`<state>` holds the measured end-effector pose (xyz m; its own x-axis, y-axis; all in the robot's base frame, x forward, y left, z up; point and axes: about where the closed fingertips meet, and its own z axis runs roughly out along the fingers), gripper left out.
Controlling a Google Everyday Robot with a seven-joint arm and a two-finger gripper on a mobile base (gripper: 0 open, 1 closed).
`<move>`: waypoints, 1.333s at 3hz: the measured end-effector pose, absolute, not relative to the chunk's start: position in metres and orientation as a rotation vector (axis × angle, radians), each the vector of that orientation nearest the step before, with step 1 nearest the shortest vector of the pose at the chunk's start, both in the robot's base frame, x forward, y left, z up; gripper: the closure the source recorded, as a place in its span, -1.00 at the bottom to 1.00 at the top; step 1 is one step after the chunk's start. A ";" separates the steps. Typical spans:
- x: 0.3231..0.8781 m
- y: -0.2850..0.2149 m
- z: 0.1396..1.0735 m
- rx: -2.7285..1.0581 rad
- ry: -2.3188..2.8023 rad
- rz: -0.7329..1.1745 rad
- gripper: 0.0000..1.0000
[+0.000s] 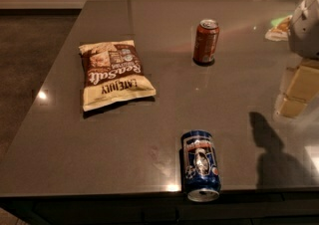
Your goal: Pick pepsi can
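The pepsi can (200,164) is dark blue with a white and red picture label and silver ends. It lies on its side at the front edge of the dark table (149,134), with one end pointing toward the front. My gripper (297,92) shows as beige parts under a white arm section (306,25) at the right edge of the camera view. It hangs above the table, to the right of the can and farther back, well apart from it. Its shadow falls on the table to the right of the can.
An orange-brown can (206,41) stands upright at the back middle of the table. A brown and cream chip bag (113,72) lies flat on the left. A pale finger of my gripper shows at the far right. The table's front edge runs just under the pepsi can.
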<state>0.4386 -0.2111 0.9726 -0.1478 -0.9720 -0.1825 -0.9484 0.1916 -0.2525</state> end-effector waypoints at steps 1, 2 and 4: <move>0.438 -0.199 0.964 -2.000 2.004 -0.108 -1.00; 0.437 -0.188 0.951 -2.163 1.813 -0.094 -1.00; 0.424 -0.174 0.932 -2.517 1.303 -0.038 -1.00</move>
